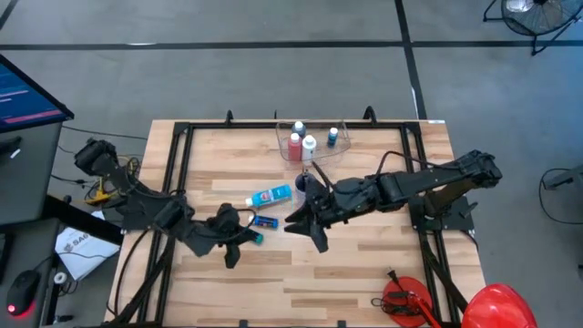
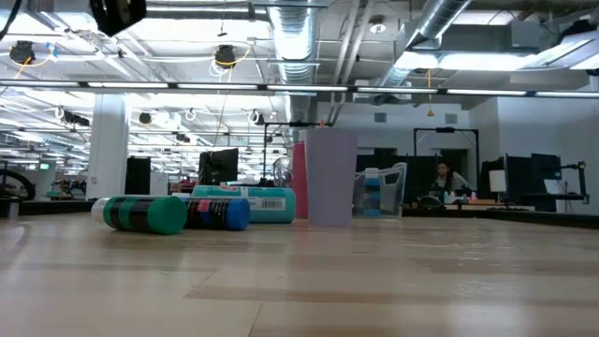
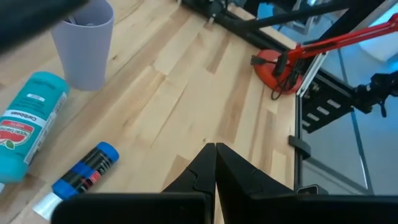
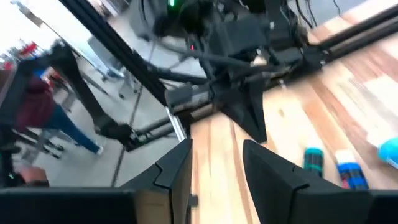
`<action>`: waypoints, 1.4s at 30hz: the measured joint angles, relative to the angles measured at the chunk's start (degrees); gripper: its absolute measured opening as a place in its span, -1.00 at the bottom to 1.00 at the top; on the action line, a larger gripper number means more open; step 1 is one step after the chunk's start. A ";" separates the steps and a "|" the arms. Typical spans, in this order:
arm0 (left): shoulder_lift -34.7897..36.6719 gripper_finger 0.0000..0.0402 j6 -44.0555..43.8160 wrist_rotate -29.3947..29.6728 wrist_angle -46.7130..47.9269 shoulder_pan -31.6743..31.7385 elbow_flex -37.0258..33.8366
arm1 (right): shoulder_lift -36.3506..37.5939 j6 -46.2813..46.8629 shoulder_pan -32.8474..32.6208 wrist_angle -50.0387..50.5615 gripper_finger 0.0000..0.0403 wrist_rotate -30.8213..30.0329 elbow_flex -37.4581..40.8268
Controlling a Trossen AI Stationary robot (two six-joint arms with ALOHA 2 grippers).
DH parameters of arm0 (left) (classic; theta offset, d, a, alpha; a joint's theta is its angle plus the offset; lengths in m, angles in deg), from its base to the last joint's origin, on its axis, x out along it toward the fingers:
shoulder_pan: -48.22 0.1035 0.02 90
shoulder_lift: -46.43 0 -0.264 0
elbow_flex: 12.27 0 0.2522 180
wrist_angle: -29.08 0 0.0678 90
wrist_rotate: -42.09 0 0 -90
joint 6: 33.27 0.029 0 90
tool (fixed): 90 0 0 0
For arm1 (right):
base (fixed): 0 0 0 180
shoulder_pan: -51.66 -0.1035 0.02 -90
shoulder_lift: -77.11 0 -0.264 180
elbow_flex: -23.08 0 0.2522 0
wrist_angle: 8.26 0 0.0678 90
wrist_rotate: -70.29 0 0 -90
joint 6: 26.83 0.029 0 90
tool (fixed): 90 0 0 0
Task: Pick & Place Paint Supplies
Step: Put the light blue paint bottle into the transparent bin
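A teal bottle (image 1: 257, 239), a small blue tube (image 1: 265, 221) and a larger light blue bottle (image 1: 271, 197) lie on their sides mid-table; they also show in the low view: the teal bottle (image 2: 140, 213), the blue tube (image 2: 220, 213), the light blue bottle (image 2: 253, 201). Red, white and blue bottles stand in the clear tub (image 1: 314, 155). My left gripper (image 1: 232, 248) is shut and empty, just left of the teal bottle (image 4: 313, 158). My right gripper (image 1: 310, 228) is open and empty, raised right of the blue tube (image 4: 348, 171). Thin brush-like handles show in the cup.
A blue-purple cup (image 1: 303, 185) stands upright between the tub and the lying bottles, close to my right arm; it also shows in the left wrist view (image 3: 84, 43). A red desk lamp stands at the near right corner. Black frame rails (image 1: 178, 164) run along the table's sides.
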 joint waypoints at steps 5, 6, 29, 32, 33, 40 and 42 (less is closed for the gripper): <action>0.00 -0.99 1.80 -3.58 0.97 3.31 0.00 | 3.29 -1.19 -0.79 4.01 -0.32 -5.16 0.00; 0.00 -0.98 1.89 -4.08 1.38 4.00 0.00 | 3.95 -1.50 -0.76 5.05 -0.32 -6.38 -0.01; 0.00 -0.31 4.48 -8.47 8.95 25.99 -2.32 | 11.77 -14.27 14.35 29.15 -0.36 2.46 0.03; 0.00 -0.28 0.19 -10.06 8.88 27.63 -4.52 | 10.75 -16.96 17.02 27.84 -0.37 4.35 -0.11; 0.00 -0.28 -1.33 -10.71 8.93 27.80 -5.30 | 10.36 -17.80 17.65 27.59 -0.37 4.38 -0.07; 0.00 -0.28 -4.82 -11.61 8.27 26.88 -9.19 | 6.27 -20.81 20.22 25.41 -0.37 4.56 0.02; 0.00 -0.28 -4.80 -11.34 7.54 26.91 -10.60 | 4.99 -20.97 20.38 25.28 -0.37 4.72 0.02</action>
